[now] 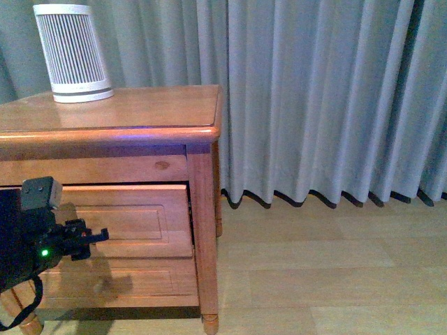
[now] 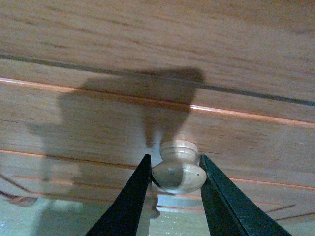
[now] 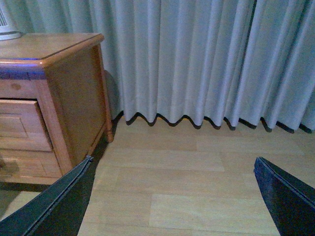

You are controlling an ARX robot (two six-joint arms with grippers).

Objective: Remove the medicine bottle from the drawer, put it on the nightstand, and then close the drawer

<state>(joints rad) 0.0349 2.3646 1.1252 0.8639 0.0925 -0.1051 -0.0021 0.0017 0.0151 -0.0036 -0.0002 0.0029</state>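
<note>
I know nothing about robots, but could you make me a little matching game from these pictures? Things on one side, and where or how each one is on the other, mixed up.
Things:
1. ribbed white device
2. round wooden knob
3. right tool
4. grey curtain

Place or state:
a. clasped by the left tool
b. standing on top of the nightstand
c. hanging in folds down to the floor
d. wide open, holding nothing

Pairs: 1-b, 2-a, 3-d, 4-c.
</note>
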